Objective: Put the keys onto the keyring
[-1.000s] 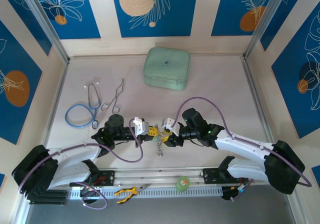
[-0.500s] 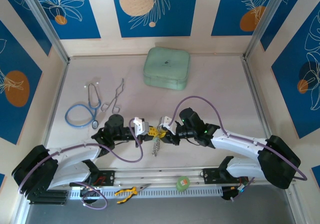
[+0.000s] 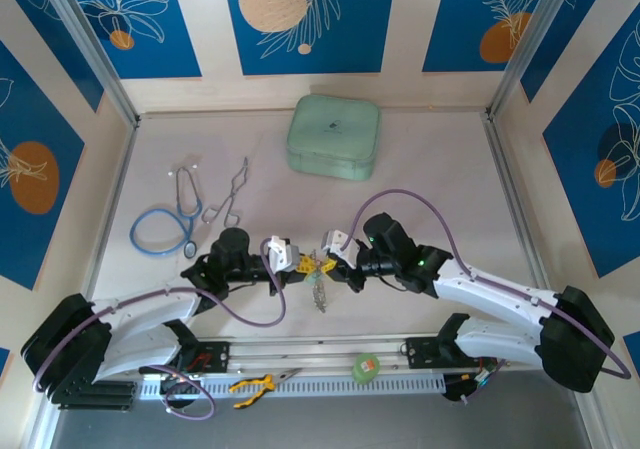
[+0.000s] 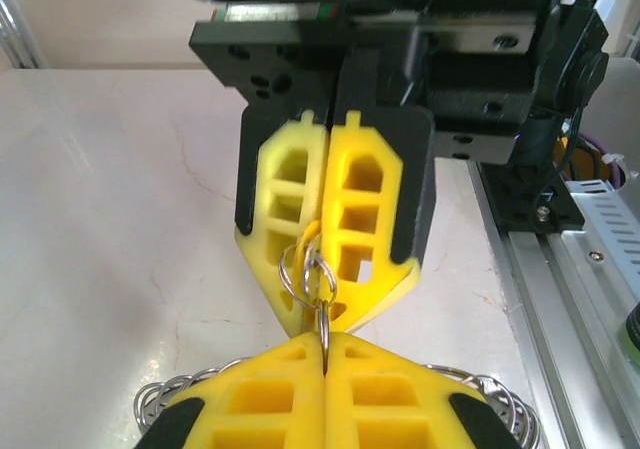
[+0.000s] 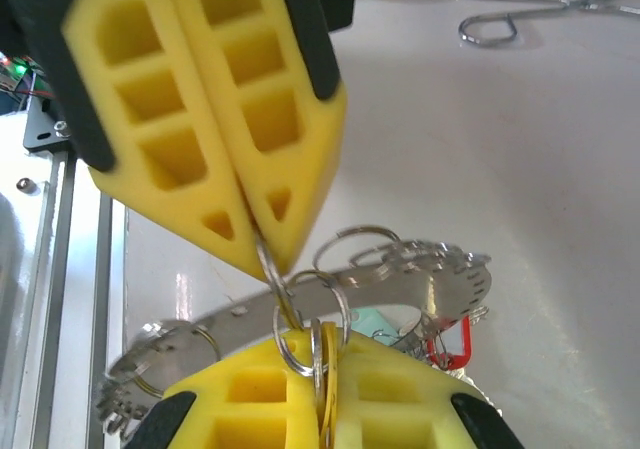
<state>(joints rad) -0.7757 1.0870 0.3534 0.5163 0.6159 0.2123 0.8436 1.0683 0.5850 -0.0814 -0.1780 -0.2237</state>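
Both grippers meet fingertip to fingertip over the near middle of the table. My left gripper [image 3: 293,261] [image 4: 326,341] is shut on a small silvery loop of the keyring [image 4: 322,269]. More of the keyring's linked loops [image 5: 400,269] hang below as a curved metal band. My right gripper [image 3: 332,254] [image 5: 325,354] is shut on a yellow key head [image 5: 330,389] and a small ring beside it. A red key head [image 5: 450,344] and a green one [image 5: 375,324] dangle from the band. From above, the bunch [image 3: 318,287] hangs between the two grippers.
A blue stethoscope [image 3: 165,224] and metal tongs [image 3: 230,197] lie left of the arms. A pale green case [image 3: 334,137] sits at the back. Yellow-handled pliers [image 3: 255,383] and a green tape roll [image 3: 367,368] rest on the front rail.
My right gripper has gone from open to shut on the yellow key head and its ring, pressed up against the left gripper. The left arm has stayed put.
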